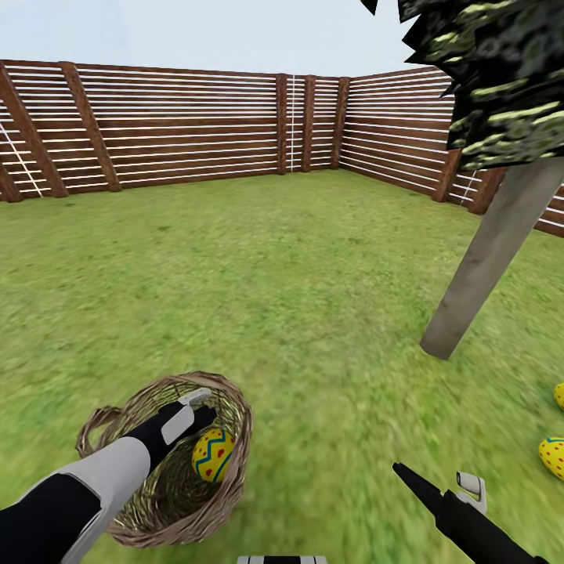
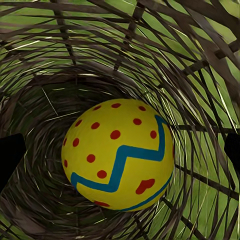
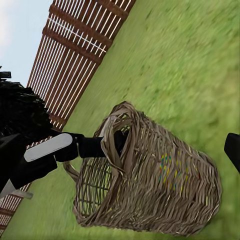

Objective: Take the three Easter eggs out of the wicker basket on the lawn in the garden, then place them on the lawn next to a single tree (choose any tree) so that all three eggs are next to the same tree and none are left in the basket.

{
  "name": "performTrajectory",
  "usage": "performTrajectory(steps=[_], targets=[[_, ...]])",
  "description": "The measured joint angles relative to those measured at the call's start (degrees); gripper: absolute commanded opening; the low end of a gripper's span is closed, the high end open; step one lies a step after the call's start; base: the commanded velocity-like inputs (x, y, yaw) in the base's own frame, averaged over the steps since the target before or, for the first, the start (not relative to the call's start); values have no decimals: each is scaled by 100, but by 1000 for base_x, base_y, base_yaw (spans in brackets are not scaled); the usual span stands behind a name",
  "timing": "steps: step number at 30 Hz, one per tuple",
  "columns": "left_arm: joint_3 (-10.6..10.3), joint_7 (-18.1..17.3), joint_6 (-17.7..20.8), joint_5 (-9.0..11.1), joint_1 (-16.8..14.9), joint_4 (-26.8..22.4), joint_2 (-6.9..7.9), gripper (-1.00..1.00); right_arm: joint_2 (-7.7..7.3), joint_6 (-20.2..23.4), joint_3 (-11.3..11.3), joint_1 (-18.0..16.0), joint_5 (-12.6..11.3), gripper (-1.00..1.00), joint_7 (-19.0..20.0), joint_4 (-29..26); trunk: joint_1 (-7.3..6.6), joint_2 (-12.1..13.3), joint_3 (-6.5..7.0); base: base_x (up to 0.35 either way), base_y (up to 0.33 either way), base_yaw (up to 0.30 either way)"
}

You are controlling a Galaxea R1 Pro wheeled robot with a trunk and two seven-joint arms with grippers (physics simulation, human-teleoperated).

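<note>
We see our left hand (image 1: 205, 409) open inside the wicker basket (image 1: 235, 478), beside one Easter egg (image 1: 212, 454). Two eggs (image 1: 553, 457) lie near the tree (image 1: 489, 258). Our right hand (image 1: 439, 486) is open.

One yellow egg (image 1: 212, 454) sits inside the wicker basket (image 1: 229, 496); two eggs (image 1: 552, 457) lie near the tree (image 1: 489, 262).

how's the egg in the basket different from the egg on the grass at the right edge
The egg in the basket sits inside the wicker basket, with the left gripper reaching in over it; the egg on the grass lies in the open past the tree trunk, cut off by the picture's edge. Both are yellow with red dots.
</note>
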Motion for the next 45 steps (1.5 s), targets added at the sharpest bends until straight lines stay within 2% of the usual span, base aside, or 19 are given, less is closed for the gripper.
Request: performTrajectory(steps=[7,18,24,31,39,43,45], targets=[[0,0,-10,0,0,-2,0,100,0,0,-1,0,0,100,0,0,0,0,0,0,0,0],[0,0,-25,1,0,-8,0,100,0,0,-1,0,1,100,0,0,29,-14,-243,0,0,0],[0,0,-26,0,0,-9,0,100,0,0,-2,-2,0,100,0,0,28,-15,-244,0,0,0],[-2,-7,-77,2,0,-9,-7,100,0,0,-2,-1,1,100,0,0,47,-24,-398,0,0,0],[-1,-38,-160,-4,7,-14,-2,100,0,2,5,-8,0,100,-8,0,46,-24,-399,0,0,0],[-2,-216,-190,-7,8,-12,-5,100,-2,2,2,-9,0,100,-8,0,46,-24,-399,0,0,0],[-1,-300,-217,-8,9,-10,-2,100,-29,0,-1,-1,1,100,-7,0,52,-26,-443,0,0,0]])
